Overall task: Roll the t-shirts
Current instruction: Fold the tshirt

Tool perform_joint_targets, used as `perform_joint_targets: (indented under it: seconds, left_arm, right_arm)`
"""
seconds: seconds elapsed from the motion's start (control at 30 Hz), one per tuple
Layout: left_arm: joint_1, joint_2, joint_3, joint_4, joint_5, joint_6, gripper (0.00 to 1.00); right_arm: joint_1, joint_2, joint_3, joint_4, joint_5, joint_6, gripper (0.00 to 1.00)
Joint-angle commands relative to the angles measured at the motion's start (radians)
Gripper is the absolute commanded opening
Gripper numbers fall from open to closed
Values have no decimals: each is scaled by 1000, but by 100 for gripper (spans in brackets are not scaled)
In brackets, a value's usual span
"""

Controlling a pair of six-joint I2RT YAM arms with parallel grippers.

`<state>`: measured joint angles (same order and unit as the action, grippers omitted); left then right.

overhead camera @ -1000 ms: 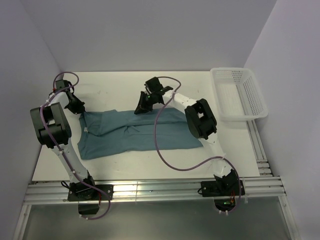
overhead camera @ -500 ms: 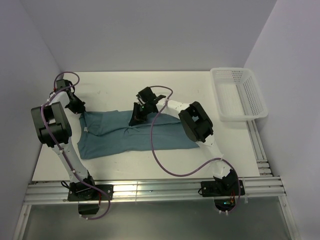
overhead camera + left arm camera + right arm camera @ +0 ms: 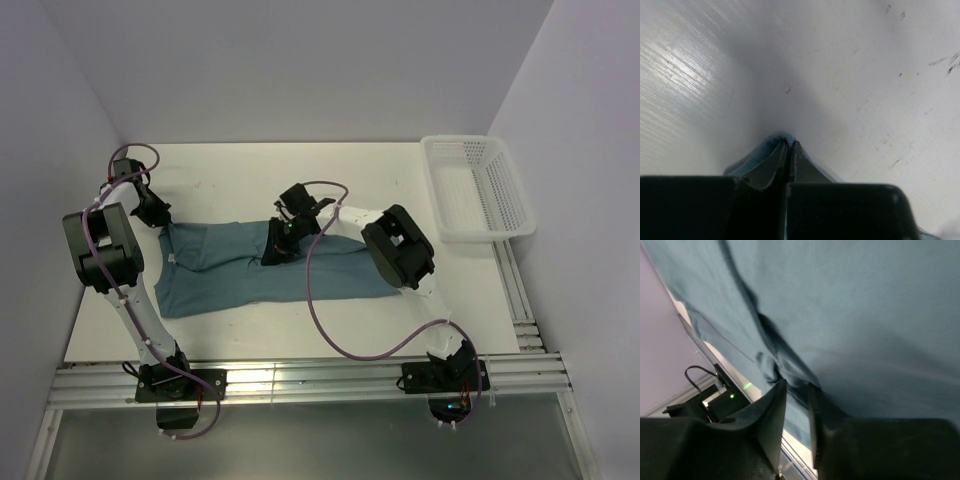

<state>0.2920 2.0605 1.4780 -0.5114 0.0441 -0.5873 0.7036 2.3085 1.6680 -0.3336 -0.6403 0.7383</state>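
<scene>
The teal-blue t-shirt (image 3: 340,268) lies spread flat across the middle of the white table. My left gripper (image 3: 163,226) is at its far left corner. In the left wrist view the left gripper (image 3: 789,143) is shut on a thin edge of that t-shirt (image 3: 758,159), just above the tabletop. My right gripper (image 3: 279,247) is down on the shirt's middle. Seen from the right wrist, the right gripper (image 3: 797,388) has its jaws a narrow gap apart, tips against a dark crease in the t-shirt (image 3: 865,315).
A white mesh basket (image 3: 441,190) stands at the back right, beside the table's right edge. The right arm's purple cable (image 3: 312,292) loops over the shirt's near part. Metal rails (image 3: 300,380) run along the near edge. Walls close in on the left and back.
My right gripper moved from the shirt's far edge toward me onto its middle, and its jaws parted a little. The left gripper stayed put, still pinching the corner.
</scene>
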Motion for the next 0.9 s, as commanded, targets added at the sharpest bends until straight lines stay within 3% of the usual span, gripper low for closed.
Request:
perform_joint_targets:
  seconds: [0.0,0.17,0.57,0.87]
  left_arm:
    - [1,7,41,25,-32,18,0]
    - [-1,4,39,24,-33,21,0]
    - [-5,4,38,11,-33,20,0]
    - [-13,10,67,-13,-36,21,0]
  right_arm:
    - [5,-69,27,1,-15,-16,34]
    - [-9,-60,122,54,-32,18,53]
    - [-32,138,394,205,-87,108,56]
    - [-44,258,441,331,-105,165,59]
